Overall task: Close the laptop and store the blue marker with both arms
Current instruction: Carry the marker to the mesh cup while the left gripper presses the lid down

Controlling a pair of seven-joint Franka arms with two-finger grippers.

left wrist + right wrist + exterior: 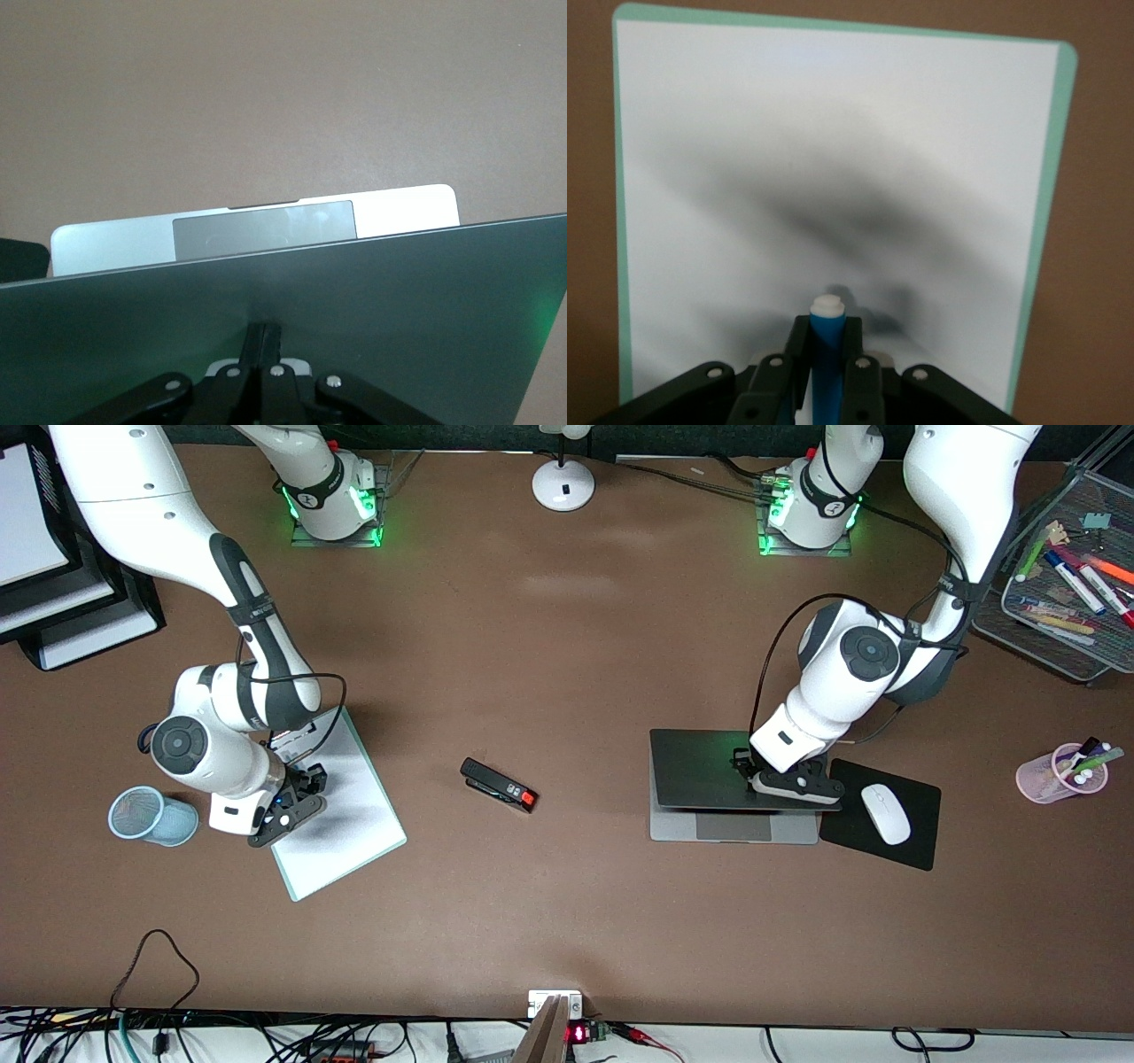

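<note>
Left hand (pixel 742 772), fingers together, presses the slim silver-grey laptop (pixel 733 825) lid down at frame lower right; right hand (pixel 297 802) grips the sky-blue marker (pixel 826 354) over the white board (pixel 341 815), ready for storing.

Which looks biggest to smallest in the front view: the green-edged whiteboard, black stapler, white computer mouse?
1. Green-edged whiteboard, clearly largest.
2. Black stapler.
3. White computer mouse, close to the stapler in length, so their ranking is unsure.

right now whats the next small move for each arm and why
Probably the left gripper presses the laptop lid further down, since it is half shut. The right gripper, shut on the blue marker over the whiteboard, likely carries it toward the mesh cup.
</note>
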